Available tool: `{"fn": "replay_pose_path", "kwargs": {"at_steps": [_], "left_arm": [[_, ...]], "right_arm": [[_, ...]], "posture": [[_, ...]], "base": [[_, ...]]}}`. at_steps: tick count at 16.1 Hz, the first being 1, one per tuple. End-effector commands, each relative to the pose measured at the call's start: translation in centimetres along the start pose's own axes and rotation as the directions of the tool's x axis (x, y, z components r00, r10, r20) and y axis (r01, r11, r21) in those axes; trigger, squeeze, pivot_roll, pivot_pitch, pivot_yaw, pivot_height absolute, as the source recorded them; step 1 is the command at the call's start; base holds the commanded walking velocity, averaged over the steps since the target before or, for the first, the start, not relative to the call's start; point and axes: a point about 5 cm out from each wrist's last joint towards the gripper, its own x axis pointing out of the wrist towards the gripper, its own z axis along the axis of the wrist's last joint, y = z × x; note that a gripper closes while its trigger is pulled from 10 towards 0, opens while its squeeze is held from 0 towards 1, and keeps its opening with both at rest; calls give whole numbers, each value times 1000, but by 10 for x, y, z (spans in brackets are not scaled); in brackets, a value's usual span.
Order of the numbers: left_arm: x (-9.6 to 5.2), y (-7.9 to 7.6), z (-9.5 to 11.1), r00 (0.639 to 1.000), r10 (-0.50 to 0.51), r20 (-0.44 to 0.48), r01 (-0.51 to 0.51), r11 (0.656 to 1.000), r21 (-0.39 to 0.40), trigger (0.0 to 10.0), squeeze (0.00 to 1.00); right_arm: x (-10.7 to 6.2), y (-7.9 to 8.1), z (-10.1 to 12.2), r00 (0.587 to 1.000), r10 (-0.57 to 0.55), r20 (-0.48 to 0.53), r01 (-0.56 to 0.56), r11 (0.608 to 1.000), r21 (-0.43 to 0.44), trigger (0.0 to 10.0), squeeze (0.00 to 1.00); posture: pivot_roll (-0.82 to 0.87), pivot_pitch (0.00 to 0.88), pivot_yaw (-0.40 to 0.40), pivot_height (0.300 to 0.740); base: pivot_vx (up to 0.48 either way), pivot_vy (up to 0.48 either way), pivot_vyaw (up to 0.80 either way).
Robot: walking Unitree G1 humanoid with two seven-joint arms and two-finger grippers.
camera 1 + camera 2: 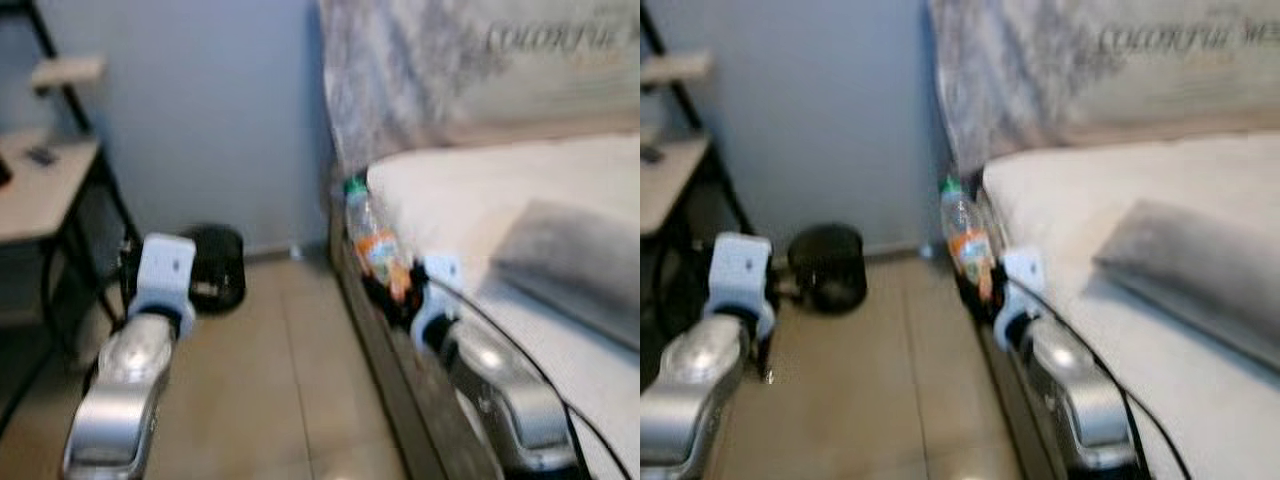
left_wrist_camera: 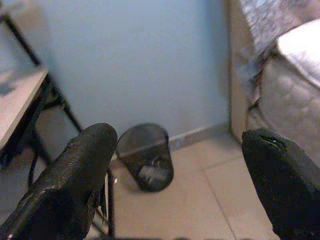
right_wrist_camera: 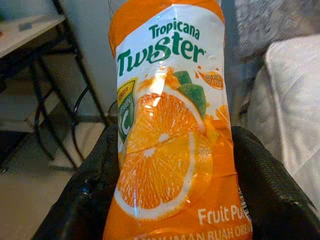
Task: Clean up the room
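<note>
A plastic Tropicana Twister bottle [image 3: 167, 130] with an orange label and green cap [image 1: 355, 186] is held upright beside the bed's edge. My right gripper [image 1: 392, 292] is shut on the bottle [image 1: 375, 245], its black fingers [image 3: 90, 200] pressing both sides of the label. A black mesh waste bin [image 1: 212, 265] stands on the tiled floor by the blue wall, in front of my left arm. My left gripper [image 2: 175, 165] is open and holds nothing; the bin [image 2: 147, 157] shows between its fingers [image 2: 70, 180], some way off.
A bed [image 1: 480, 200] with a white mattress, grey pillow [image 1: 575, 260] and patterned headboard fills the right side. A black-framed desk with pale shelves [image 1: 40, 180] stands at the left. Tiled floor [image 1: 280, 370] lies between them.
</note>
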Motion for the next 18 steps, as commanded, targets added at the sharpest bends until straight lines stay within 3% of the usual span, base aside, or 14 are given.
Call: {"fn": "replay_pose_path", "kwargs": {"at_steps": [1, 9, 13, 18], "left_arm": [[0, -7, 7, 999, -29, 32, 29, 1000, -1, 10000, 0], [-1, -4, 5, 999, -25, 29, 24, 1000, 7, 10000, 0], [0, -2, 5, 999, -36, 26, 36, 999, 4, 10000, 0], [3, -5, 8, 998, -63, 24, 63, 998, 15, 10000, 0]], "right_arm": [[-3, -7, 0, 999, -37, 3, 37, 999, -14, 10000, 0], [-3, -16, -6, 992, -128, -15, 125, 986, -108, 10000, 0], [-3, -14, -7, 989, -150, -6, 150, 988, -38, 10000, 0], [1, -19, -6, 985, -175, -10, 174, 985, -16, 10000, 0]], "posture": [[-88, 0, 37, 740], [-74, 0, 22, 740], [-63, 0, 11, 740], [-58, 0, 13, 740]], "base": [[394, 0, 0], [392, 0, 0], [389, 0, 0], [390, 0, 0]]}}
